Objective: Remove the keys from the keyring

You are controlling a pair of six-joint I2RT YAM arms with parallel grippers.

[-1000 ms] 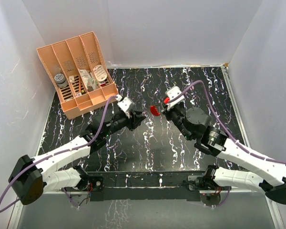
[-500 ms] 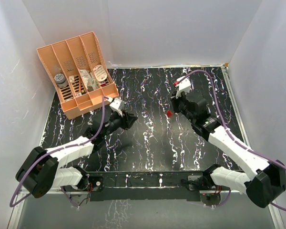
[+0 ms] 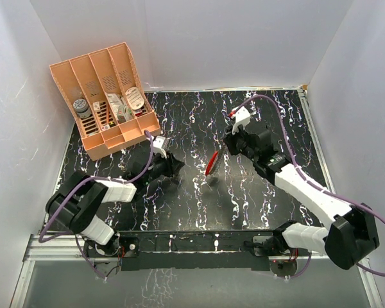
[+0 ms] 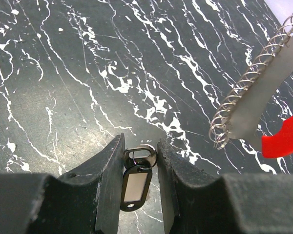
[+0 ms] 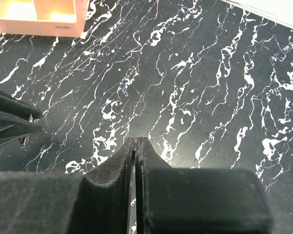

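My left gripper (image 3: 174, 165) (image 4: 139, 144) sits low over the table's left middle, its fingers closed on the key (image 4: 136, 180), a tiny black oval piece with a pale window and a small silver ring. The red strainer (image 3: 212, 163) hangs in the air below-left of my right gripper (image 3: 226, 147). In the left wrist view the strainer (image 4: 283, 139) shows at the right with a pale strip and a stretched coil of thin wire (image 4: 244, 95). In the right wrist view my right gripper (image 5: 136, 139) is shut on a thin edge-on sliver.
A peach organiser (image 3: 106, 96) with several small items stands at the back left; its corner shows in the right wrist view (image 5: 34, 14). White walls close in the black marbled table (image 3: 199, 205) on three sides. My left fingers (image 5: 10, 122) show at that view's left.
The grippers, already apart a second ago, have moved down. The left arm drew back to the left. The red strainer now shows as a long strip below the right gripper.
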